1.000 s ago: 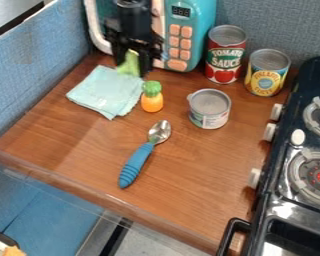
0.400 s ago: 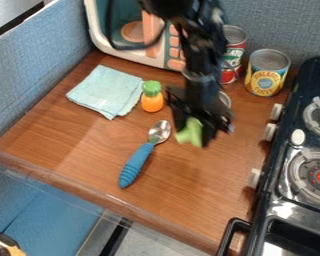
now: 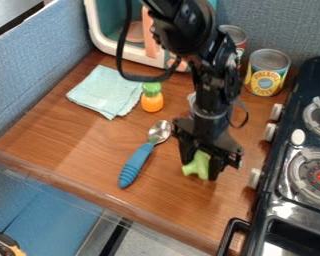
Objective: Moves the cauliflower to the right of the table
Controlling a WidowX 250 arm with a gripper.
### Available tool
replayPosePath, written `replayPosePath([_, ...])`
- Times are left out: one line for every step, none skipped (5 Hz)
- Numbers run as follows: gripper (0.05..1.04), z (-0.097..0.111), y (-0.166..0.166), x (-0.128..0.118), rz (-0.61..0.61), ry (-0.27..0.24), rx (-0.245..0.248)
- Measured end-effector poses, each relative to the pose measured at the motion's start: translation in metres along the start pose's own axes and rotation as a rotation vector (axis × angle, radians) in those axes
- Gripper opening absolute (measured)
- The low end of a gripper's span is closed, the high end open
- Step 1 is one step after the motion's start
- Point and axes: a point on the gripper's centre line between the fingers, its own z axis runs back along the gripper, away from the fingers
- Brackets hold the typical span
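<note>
The light-green cauliflower (image 3: 197,167) is held between the fingers of the black gripper (image 3: 201,164), which is pointed down over the table (image 3: 89,145) at about four o'clock from its centre; whether the tabletop is touched by the cauliflower cannot be told. From the cauliflower, the blue-handled spoon (image 3: 134,165) is seen near nine o'clock, the orange toy with a green top (image 3: 151,102) at eleven, and the yellow-labelled can (image 3: 266,82) at one. The stove (image 3: 303,202) is placed at three o'clock, beside the table.
</note>
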Motion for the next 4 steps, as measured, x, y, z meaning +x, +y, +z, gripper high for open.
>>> replayPosePath([0.709,-0.007,-0.001,-0.014,0.010,0.027,0.009])
replayPosePath([0.975,0.001,-0.001,-0.016,0.004,0.003,0.003])
replayPosePath([1.005,0.021,0.001,-0.012,0.038,-0.036,0.017])
replayPosePath([1.001,0.051,0.002,-0.017,0.092,-0.099,0.004])
